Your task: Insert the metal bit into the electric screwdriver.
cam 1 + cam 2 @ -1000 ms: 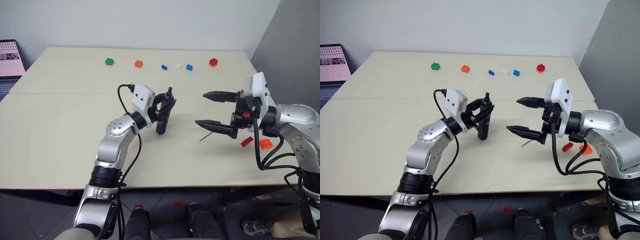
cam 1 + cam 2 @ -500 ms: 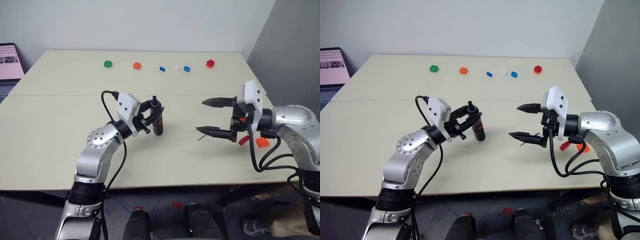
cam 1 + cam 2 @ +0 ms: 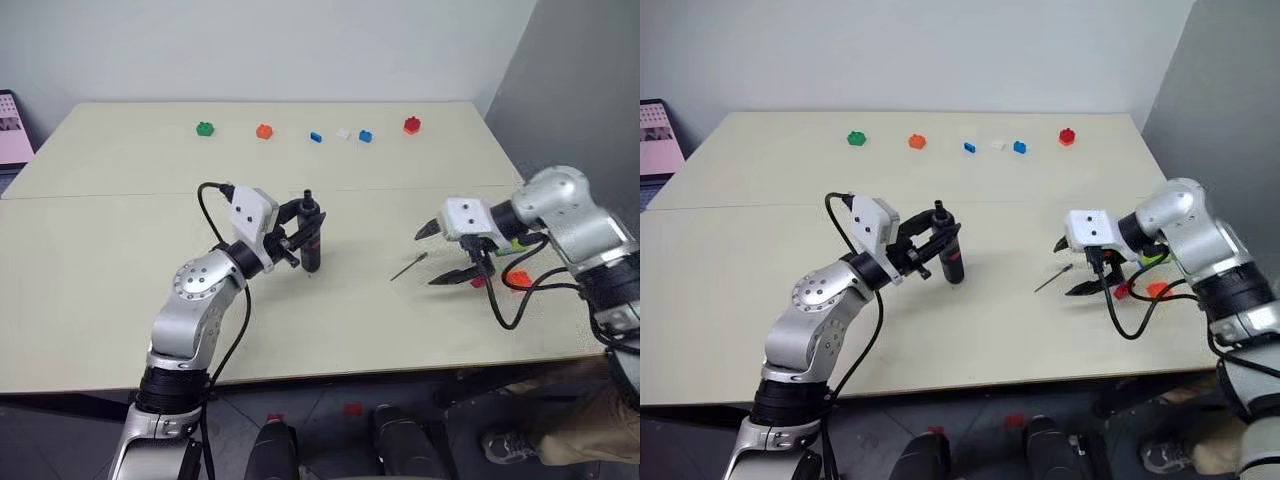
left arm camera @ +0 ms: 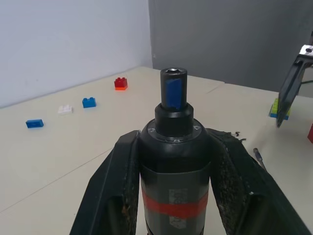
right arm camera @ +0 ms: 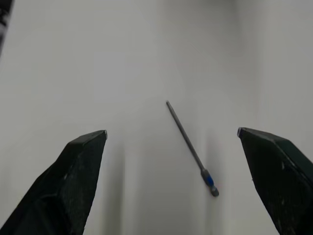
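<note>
Metal bit [image 5: 191,147] lies flat on the table [image 3: 120,260], between the two arms, not yet picked up. Right gripper [image 3: 440,255] hangs just beside it with its jaws wide apart and empty, pointing down, probably to take it. Left gripper [image 3: 303,232] is closed around the electric screwdriver [image 4: 175,161], holding it upright so the socket faces up for the bit.

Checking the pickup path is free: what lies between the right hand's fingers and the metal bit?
Nothing: in the right wrist view, bare table surrounds the metal bit, which lies flat between the open right hand's fingers.
</note>
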`<action>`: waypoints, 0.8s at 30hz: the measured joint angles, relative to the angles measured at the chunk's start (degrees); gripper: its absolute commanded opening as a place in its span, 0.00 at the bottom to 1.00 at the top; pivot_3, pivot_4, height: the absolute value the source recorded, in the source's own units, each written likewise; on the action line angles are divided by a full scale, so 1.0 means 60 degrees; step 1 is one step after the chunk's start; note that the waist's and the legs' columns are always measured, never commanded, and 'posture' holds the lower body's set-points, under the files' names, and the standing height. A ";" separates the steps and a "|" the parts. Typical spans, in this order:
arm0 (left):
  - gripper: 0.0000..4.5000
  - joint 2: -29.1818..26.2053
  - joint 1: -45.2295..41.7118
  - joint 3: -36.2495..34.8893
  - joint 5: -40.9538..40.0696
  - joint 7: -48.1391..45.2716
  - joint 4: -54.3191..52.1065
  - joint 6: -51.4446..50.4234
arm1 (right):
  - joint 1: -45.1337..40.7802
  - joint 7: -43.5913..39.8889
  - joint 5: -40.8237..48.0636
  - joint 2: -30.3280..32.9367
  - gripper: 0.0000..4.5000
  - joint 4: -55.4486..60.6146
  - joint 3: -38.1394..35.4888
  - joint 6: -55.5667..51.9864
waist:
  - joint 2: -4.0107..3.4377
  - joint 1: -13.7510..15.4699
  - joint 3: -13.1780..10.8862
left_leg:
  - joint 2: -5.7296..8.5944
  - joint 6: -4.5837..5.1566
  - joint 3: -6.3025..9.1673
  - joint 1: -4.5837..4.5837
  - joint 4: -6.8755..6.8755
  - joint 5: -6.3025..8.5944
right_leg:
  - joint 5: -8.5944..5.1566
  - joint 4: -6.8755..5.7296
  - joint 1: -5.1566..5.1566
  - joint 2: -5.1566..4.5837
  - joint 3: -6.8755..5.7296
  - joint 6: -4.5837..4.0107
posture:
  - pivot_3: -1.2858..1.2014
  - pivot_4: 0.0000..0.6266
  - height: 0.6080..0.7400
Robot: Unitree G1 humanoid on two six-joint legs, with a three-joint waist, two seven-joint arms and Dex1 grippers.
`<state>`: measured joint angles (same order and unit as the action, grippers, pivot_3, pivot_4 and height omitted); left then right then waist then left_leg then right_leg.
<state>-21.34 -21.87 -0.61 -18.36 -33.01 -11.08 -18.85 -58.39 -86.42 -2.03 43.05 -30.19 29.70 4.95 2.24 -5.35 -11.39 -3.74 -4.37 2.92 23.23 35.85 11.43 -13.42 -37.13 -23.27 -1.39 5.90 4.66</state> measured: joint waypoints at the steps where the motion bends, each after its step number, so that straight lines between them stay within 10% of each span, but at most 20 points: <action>1: 0.37 0.0018 0.0053 -0.0004 0.0001 0.0091 -0.0091 -0.0041 | -0.0436 -0.0007 -0.0492 -0.0424 1.00 -0.1006 0.0337 0.0652 | -0.0001 -0.0034 -0.0001 | 0.0001 0.0000 -0.0001 0.0000 -0.0001 0.0000 | 0.0002 0.0001 0.0000 0.0000 0.0002 0.0000 | 0.52 0.24 1.00; 9: 0.37 0.0014 0.0302 -0.0019 -0.0011 0.0388 -0.0489 -0.0214 | -0.2051 0.0696 -0.2878 -0.2244 1.00 -0.5249 0.1486 0.3607 | -0.0006 -0.0004 -0.0004 | 0.0001 0.0000 0.0001 0.0001 -0.0008 0.0000 | 0.0002 0.0002 0.0001 0.0000 0.0000 0.0001 | 0.52 0.24 1.00; 24: 0.37 0.0003 0.0523 -0.0025 0.0121 0.0686 -0.0716 -0.0279 | -0.2988 0.1522 -0.4886 -0.3299 0.22 -0.7063 0.1807 0.4485 | -0.0007 -0.0166 -0.0003 | 0.0001 0.0000 0.0006 -0.0040 -0.0004 -0.0001 | 0.0016 -0.0015 0.0029 0.0003 0.0002 -0.0003 | 0.52 0.24 1.00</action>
<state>-21.32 -18.74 -0.76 -17.63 -28.89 -15.37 -20.53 -76.32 -77.29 -31.35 23.25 -72.57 40.55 31.86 2.20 -6.34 -11.41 -3.74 -4.37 2.96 22.99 35.82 11.43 -13.33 -37.22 -23.10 -1.38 5.91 4.64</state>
